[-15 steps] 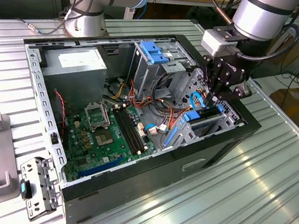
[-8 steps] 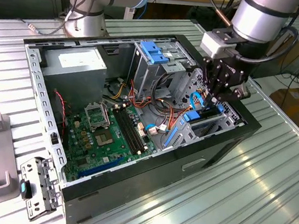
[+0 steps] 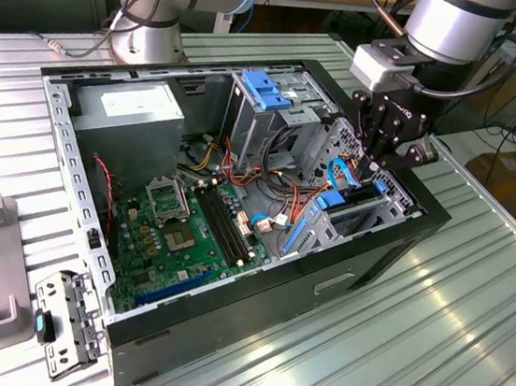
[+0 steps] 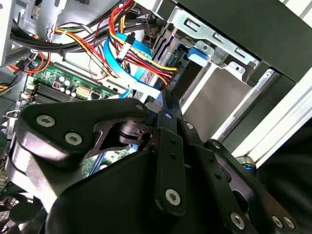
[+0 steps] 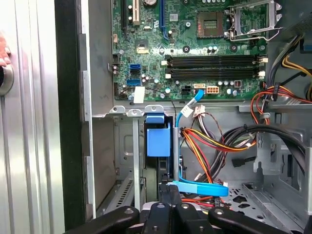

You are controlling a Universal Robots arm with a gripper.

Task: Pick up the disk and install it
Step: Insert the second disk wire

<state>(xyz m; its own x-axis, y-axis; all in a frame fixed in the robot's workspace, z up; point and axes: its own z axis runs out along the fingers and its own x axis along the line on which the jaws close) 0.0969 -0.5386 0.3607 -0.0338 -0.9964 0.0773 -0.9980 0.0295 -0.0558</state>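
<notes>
Arm reaches down from above; gripper [image 3: 381, 163] fingers pressed together, nothing pinched, over drive bay at case's [image 3: 255, 296] exterior view's right. 1 disk [image 3: 358, 208] seated in bay. 1 power supply [image 3: 137, 108].

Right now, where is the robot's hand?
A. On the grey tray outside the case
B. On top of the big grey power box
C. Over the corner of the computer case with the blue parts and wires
C: in the exterior view the hand hangs over the case's drive cage corner, among blue parts and coloured wires.
</notes>
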